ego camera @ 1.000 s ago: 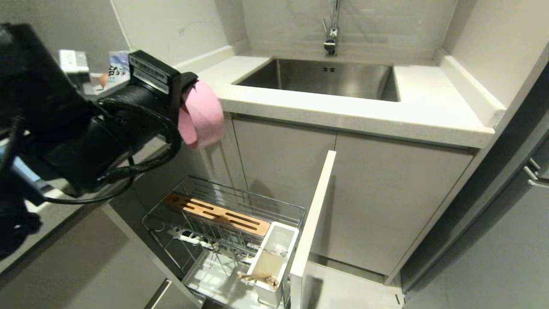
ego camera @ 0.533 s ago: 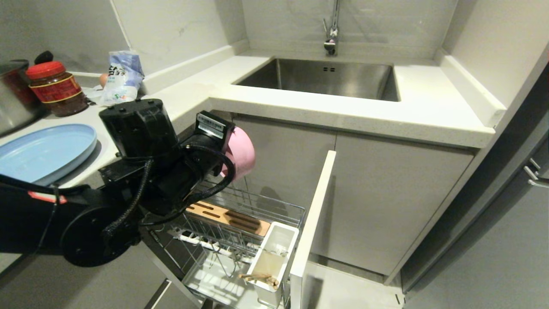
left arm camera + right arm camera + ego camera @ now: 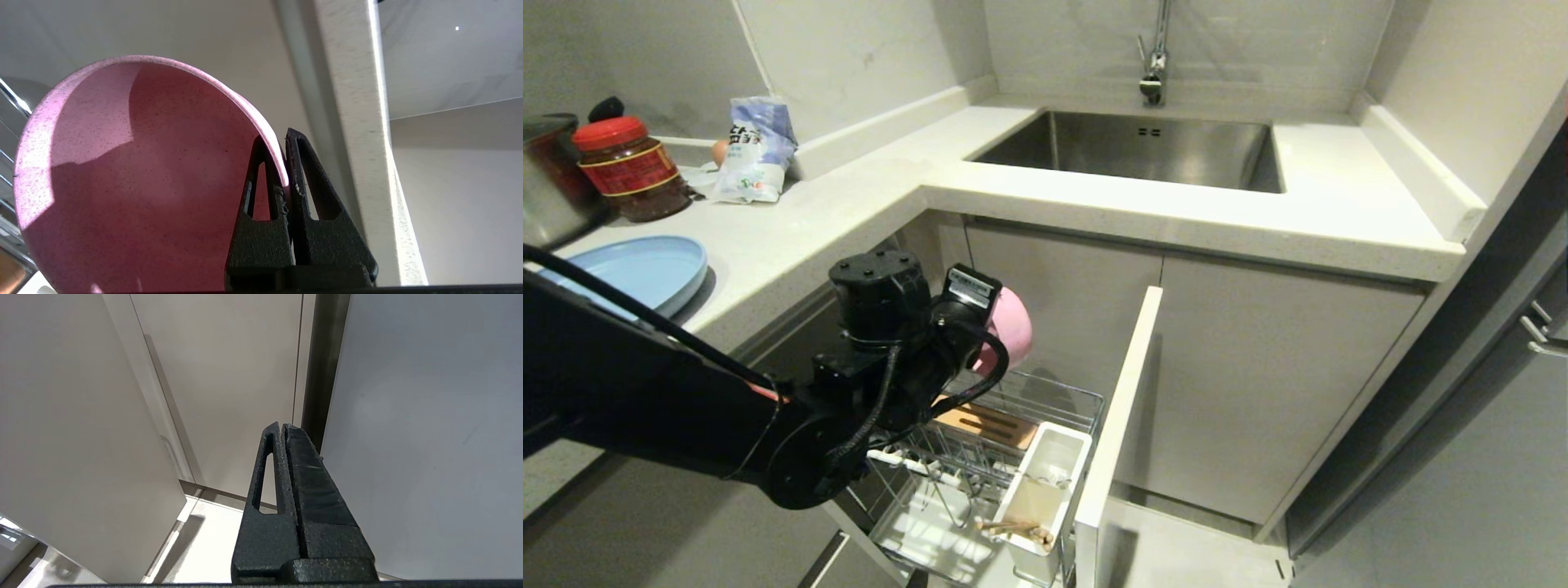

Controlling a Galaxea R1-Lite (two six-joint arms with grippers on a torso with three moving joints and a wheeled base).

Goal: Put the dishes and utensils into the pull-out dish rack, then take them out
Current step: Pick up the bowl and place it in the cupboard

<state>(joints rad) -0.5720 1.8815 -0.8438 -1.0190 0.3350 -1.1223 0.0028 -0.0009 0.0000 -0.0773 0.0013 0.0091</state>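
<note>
My left gripper (image 3: pixel 277 139) is shut on the rim of the pink bowl (image 3: pixel 135 183), one finger inside and one outside. In the head view the bowl (image 3: pixel 1013 325) hangs tilted on edge just above the back of the pulled-out dish rack (image 3: pixel 1054 395), below the counter edge. The rack has a slotted wooden bar (image 3: pixel 995 425), a white cup (image 3: pixel 1052 478) holding wooden chopsticks (image 3: pixel 1014 529), and a light-grey front panel (image 3: pixel 1119 416). The light-blue plate (image 3: pixel 633 273) lies on the counter at the left. My right gripper (image 3: pixel 282 426) is shut and empty, facing cabinet doors, outside the head view.
A steel sink (image 3: pixel 1143 151) with a faucet (image 3: pixel 1153 69) sits in the counter behind the rack. A red-lidded jar (image 3: pixel 625 167), a bag (image 3: pixel 757 147) and a steel pot (image 3: pixel 546 192) stand at the far left. The front panel closes in the rack's right side.
My left arm has come down and to the right with the pink bowl, from counter height to just over the rack. The plate and jar are now uncovered.
</note>
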